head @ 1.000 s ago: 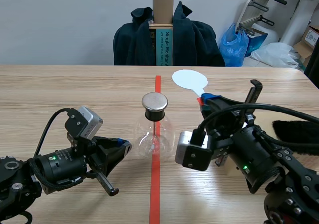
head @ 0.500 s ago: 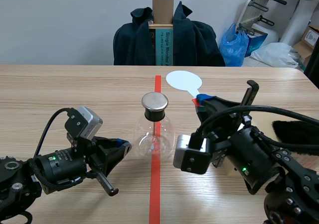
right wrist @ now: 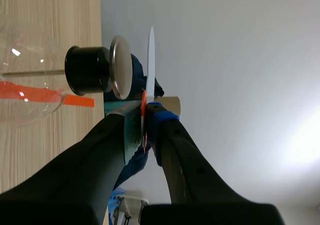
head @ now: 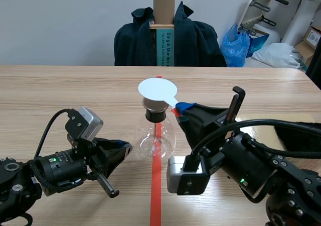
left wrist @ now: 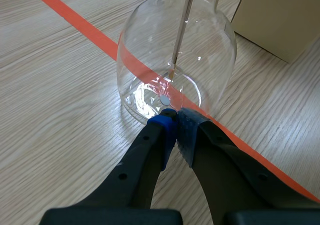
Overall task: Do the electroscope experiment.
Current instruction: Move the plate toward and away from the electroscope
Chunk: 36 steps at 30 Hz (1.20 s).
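Table (head: pixel 75 85): pale wood running away from the robot, with an orange-red tape line (head: pixel 156 191) down its middle.
Background: a dark coat (head: pixel 195 40) hangs over a seat at the far edge, a cardboard box (head: pixel 164 7) rises behind it, and a blue plastic bag (head: pixel 235 42) and a white bag (head: pixel 278 55) lie off to the right by a plain grey wall.
Glass flask (head: pixel 155 138): upright on the tape line in the middle of the table, between the two arms; clear and round-bellied, with a narrow neck.
Black stopper (head: pixel 155 116): plugs the flask's neck.
Metal cap (head: pixel 155 103): a flat round disc on top of the stopper.
Rod (left wrist: pixel 182 30): thin metal, hanging straight down from the stopper inside the flask and ending low in the belly.
White paddle (head: pixel 157 89): a flat round disc on a short stem, held level over the metal cap with its face toward it. The right wrist view shows it edge-on, just off the cap with a thin gap between them.
Right gripper (right wrist: pixel 144 110): closed on the paddle's red stem, one finger on each side. Its arm comes in from the right and reaches to the middle, beside the flask's neck.
Left gripper (left wrist: pixel 176 116): closed on nothing, blue pads pressed together. It sits low over the table with its tips pointing at the flask's base, just beside the glass; whether they touch it cannot be told.
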Tool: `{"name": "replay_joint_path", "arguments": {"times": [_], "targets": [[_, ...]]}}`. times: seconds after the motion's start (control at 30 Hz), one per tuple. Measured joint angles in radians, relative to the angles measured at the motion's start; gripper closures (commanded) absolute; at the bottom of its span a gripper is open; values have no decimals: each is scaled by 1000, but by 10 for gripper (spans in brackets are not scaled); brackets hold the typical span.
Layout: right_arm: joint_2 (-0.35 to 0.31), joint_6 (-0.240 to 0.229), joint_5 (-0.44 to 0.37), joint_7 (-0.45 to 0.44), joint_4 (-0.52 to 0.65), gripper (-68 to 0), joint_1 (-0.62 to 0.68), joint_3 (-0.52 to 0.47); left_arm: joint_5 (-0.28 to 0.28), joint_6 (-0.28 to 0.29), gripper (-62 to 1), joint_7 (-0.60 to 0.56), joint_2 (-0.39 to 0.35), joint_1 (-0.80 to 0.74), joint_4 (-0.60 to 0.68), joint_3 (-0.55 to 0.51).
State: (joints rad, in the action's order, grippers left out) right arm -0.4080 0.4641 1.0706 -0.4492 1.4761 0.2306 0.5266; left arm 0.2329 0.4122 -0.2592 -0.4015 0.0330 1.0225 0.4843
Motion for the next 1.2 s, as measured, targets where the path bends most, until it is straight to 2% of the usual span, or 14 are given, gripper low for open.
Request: {"name": "replay_joint_path", "arguments": {"times": [0.33,0.6,0.83,0.93,1.1,1.2], "targets": [[0,0,0,11,0,-7,0,0,0,0,-31,0,0,0,0,0],[0,0,0,136,0,-7,0,0,0,0,-31,0,0,0,0,0],[0,0,-1,302,0,-7,0,-1,0,0,-31,0,0,0,0,0],[0,0,-1,331,0,-7,0,-8,0,0,-31,0,0,0,0,0],[0,60,-28,355,0,-7,0,-32,0,0,-31,0,0,0,0,0],[0,65,-27,354,0,-7,0,-44,0,0,-32,0,0,0,0,0]]}}
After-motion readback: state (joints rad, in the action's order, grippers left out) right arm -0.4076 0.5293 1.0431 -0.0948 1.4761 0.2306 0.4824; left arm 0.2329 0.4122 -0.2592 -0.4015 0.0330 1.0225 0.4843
